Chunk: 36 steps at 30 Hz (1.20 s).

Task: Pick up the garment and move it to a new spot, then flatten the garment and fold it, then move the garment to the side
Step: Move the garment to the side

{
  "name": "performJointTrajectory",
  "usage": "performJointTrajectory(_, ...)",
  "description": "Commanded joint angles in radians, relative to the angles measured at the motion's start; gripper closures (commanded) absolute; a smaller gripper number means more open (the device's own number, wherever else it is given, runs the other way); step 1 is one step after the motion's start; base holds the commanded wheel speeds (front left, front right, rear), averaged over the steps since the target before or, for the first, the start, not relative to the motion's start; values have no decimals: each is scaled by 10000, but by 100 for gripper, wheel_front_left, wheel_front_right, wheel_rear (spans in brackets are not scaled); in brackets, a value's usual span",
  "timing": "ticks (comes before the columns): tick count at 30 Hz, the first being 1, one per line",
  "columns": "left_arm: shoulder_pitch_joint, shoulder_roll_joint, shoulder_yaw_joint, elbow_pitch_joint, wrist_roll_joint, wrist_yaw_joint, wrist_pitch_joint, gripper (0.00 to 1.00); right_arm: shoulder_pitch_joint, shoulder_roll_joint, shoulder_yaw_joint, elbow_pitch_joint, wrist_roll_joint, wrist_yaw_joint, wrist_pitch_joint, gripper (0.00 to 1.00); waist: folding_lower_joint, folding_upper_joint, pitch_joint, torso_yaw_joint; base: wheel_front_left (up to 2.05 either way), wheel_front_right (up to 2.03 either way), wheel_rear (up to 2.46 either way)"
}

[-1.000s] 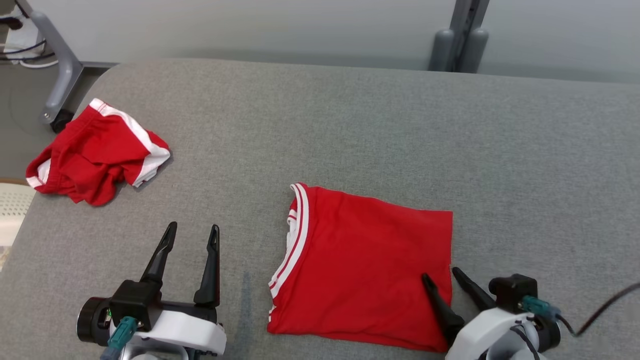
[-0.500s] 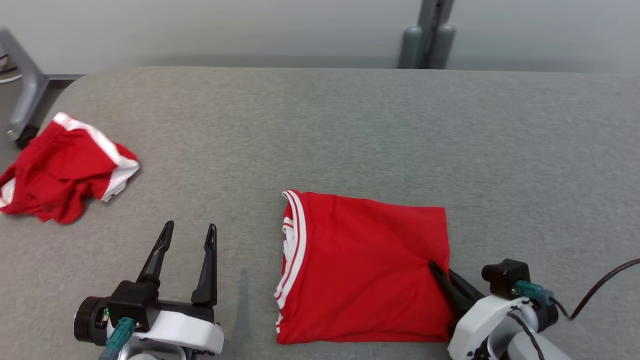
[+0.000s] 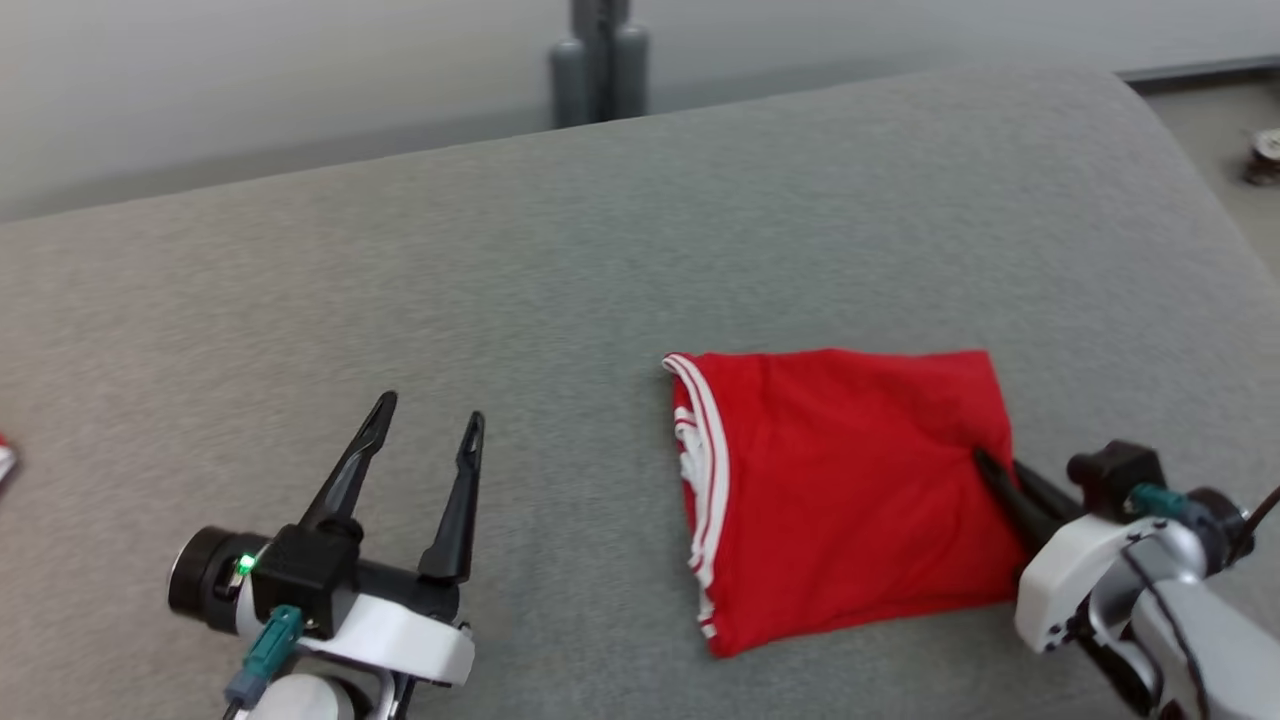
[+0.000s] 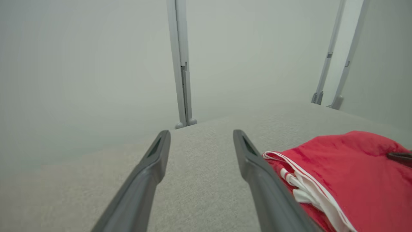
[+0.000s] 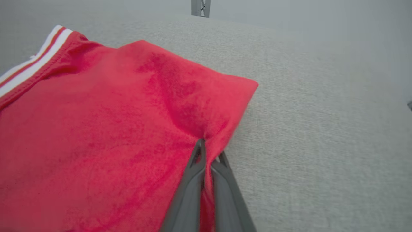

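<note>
The garment [image 3: 840,480] is red with white-striped trim and lies folded into a rectangle on the grey table, right of centre in the head view. My right gripper [image 3: 985,465] is shut on the garment's right edge, the cloth puckering around the fingertips [image 5: 202,146]. The same red cloth [image 5: 106,129] spreads across the left of the right wrist view. My left gripper [image 3: 428,415] stands open over bare table, well to the left of the garment, nothing between its fingers [image 4: 151,164]. The garment's striped edge [image 4: 309,190] lies just right of them.
The grey fabric-covered table [image 3: 500,260] stretches wide, its rounded right end [image 3: 1190,150] near the floor. A grey post [image 3: 598,60] stands behind the far edge. A sliver of another red and white cloth [image 3: 4,462] shows at the far left edge.
My right gripper closed on the garment's right edge. The head camera swung right, so the crumpled red cloth at the left has nearly left the picture. The left gripper stayed open.
</note>
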State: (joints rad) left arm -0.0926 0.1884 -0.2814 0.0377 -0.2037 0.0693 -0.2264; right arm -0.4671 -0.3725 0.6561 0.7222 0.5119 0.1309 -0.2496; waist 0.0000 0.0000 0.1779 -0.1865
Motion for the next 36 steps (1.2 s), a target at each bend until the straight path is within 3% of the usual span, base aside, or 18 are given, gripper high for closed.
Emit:
performJointTrajectory(1,-243,112,-79,-114,143,-81,60,0,-281,-159,-28,94,75,-3,-103,100,0,0,359,-845,0,0,0)
performJointTrajectory(5,-653,267,-409,-587,382,-287,448,0,-1027,-438,-74,341,157,-3,-153,100,0,0,868,-1404,0,0,0)
performJointTrajectory(11,-1484,436,-789,-1327,764,-524,1032,0,-2155,-819,-600,680,142,-3,-171,100,0,0,1835,-1580,0,0,0)
performJointTrajectory(23,-2686,691,-1100,-2350,1188,-804,1726,0,-3764,-1413,-3573,1534,-298,-4,-168,100,0,0,3454,-1185,0,0,0)
performJointTrajectory(26,-2987,785,-1173,-2704,1363,-887,1904,0,-3999,-1464,-4803,1626,-595,-3,-168,100,0,0,4001,-1000,0,0,0)
performJointTrajectory(31,-3185,941,-1192,-3038,1499,-856,2135,0,-4084,-1315,-5806,1697,-1060,-3,-169,98,0,0,4562,-971,0,0,0)
performJointTrajectory(33,-3216,1003,-1178,-3112,1536,-841,2214,0,-4056,-1154,-6029,1609,-1311,-3,-169,56,0,0,4682,-1040,0,0,0)
performJointTrajectory(34,-3214,1041,-1168,-3126,1536,-832,2228,0,-4018,-1072,-6165,1548,-1410,-3,-169,51,0,0,4716,-1087,0,0,0)
performJointTrajectory(35,-3198,1058,-1159,-3127,1517,-824,2234,0,-3962,-1000,-6335,1555,-1491,-3,-169,16,0,0,4731,-1141,0,0,0)
performJointTrajectory(36,-3176,1071,-1163,-3114,1513,-822,2255,0,-3874,-935,-6401,1525,-1684,-3,-169,0,0,0,4731,-1195,0,0,0)
